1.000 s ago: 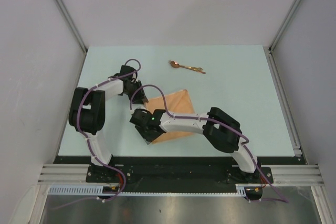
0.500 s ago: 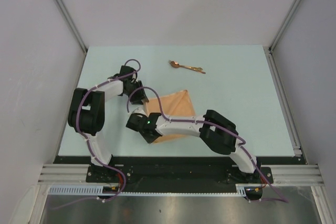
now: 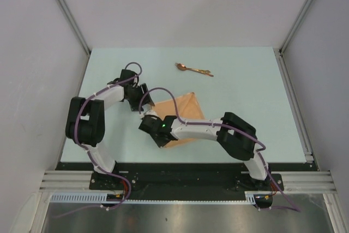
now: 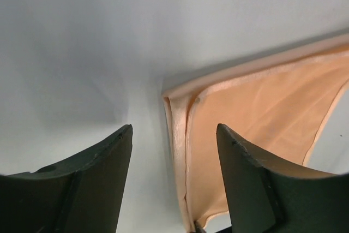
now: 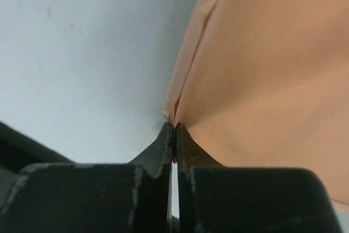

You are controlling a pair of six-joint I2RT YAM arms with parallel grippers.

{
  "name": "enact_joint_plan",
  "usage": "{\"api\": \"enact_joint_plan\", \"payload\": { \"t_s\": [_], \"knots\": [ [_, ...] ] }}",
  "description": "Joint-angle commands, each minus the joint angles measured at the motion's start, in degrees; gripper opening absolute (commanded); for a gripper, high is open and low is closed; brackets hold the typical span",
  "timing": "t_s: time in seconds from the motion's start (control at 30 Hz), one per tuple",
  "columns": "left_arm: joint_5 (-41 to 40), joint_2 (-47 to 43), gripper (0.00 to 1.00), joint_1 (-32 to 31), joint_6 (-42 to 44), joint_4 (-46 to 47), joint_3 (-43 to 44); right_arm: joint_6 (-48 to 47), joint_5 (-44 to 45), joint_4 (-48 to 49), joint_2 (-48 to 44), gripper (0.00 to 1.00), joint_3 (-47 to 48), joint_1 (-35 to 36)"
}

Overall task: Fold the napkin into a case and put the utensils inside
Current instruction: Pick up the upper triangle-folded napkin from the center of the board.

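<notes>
The peach-orange napkin (image 3: 184, 114) lies folded on the pale table, mid-left. In the left wrist view its doubled corner (image 4: 182, 135) lies flat between the two dark fingers of my left gripper (image 4: 174, 128), which stands open and low at the cloth's far-left corner (image 3: 143, 98). My right gripper (image 5: 173, 128) is shut on the napkin's near-left corner, with the cloth (image 5: 272, 80) spreading away from its tips. From above, its wrist (image 3: 158, 129) covers that corner. The copper-gold utensils (image 3: 193, 69) lie together further back, apart from both arms.
The right arm's forearm (image 3: 202, 130) stretches low across the napkin's near edge. Grey walls and metal rails (image 3: 292, 88) border the table on the left, back and right. The black base rail (image 3: 180, 175) runs along the near edge.
My left gripper's jaws have spread wide, and its arm has shifted slightly left. The right gripper has closed on the napkin's near-left corner and moved a little to the right.
</notes>
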Motion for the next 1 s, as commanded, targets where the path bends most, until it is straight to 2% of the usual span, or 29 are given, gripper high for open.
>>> {"api": "enact_joint_plan", "payload": {
  "t_s": [0.0, 0.1, 0.3, 0.63, 0.97],
  "knots": [
    [2.64, -8.16, 0.69, 0.57, -3.08, 0.26, -3.83, 1.69, -10.17, 9.32, -11.21, 0.00, -7.36, -4.57],
    [5.53, -9.31, 0.69, 0.93, -4.58, 2.63, -5.69, 1.96, -16.33, 12.22, -13.41, 0.00, -10.27, -7.47],
    [11.25, -5.89, 0.68, 0.75, -6.52, 4.22, -6.31, 1.08, -18.72, 13.20, -14.38, 0.00, -11.51, -9.06],
    [7.74, -3.87, 0.66, 0.75, -7.57, 1.94, -5.78, 1.35, -19.51, 13.90, -16.40, 0.00, -13.26, -10.64],
    [7.30, 0.70, 0.60, -0.39, -10.03, 4.92, -3.59, 1.44, -20.56, 14.69, -18.42, 0.00, -14.76, -12.05]
  ]
}}
